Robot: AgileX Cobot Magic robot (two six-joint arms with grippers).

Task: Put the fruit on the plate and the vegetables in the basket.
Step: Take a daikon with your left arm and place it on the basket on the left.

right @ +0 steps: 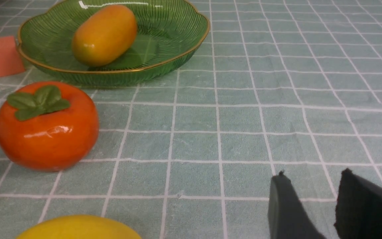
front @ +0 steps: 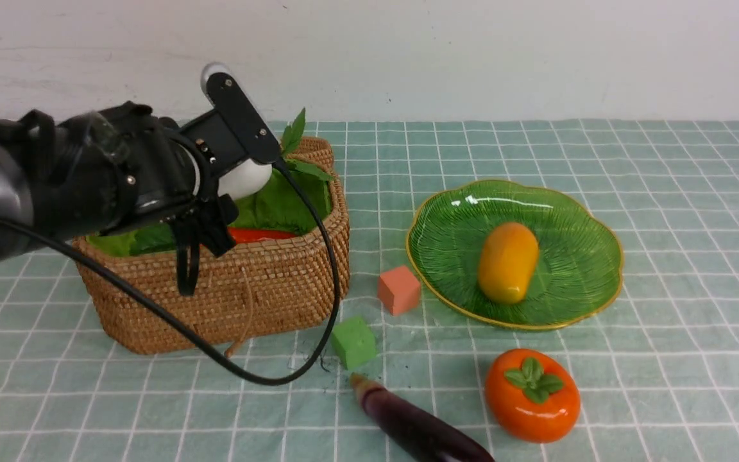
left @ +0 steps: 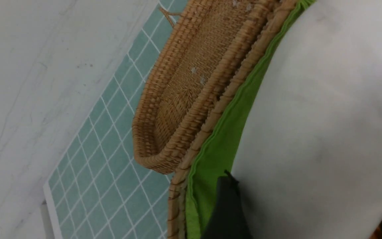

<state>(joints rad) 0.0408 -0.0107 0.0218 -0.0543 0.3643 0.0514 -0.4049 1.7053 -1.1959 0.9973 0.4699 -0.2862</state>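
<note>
My left gripper (front: 249, 192) is shut on the white radish (front: 241, 181), holding it over the open wicker basket (front: 228, 301); the radish (left: 327, 99) fills the left wrist view between my fingers (left: 227, 205). An orange-red carrot (front: 260, 234) lies in the basket. The mango (front: 507, 262) lies on the green plate (front: 568, 212). The persimmon (front: 532, 394) and the purple eggplant (front: 421, 427) lie on the cloth near the front. The lemon (right: 78, 228) shows only in the right wrist view. My right gripper (right: 313, 179) is open and empty, low over the cloth.
A salmon-pink cube (front: 399, 290) and a green cube (front: 353, 342) sit between basket and plate. The basket's lid (left: 191, 83) hangs open behind it. My left arm's black cable (front: 318, 269) loops down in front of the basket. A white wall bounds the far edge.
</note>
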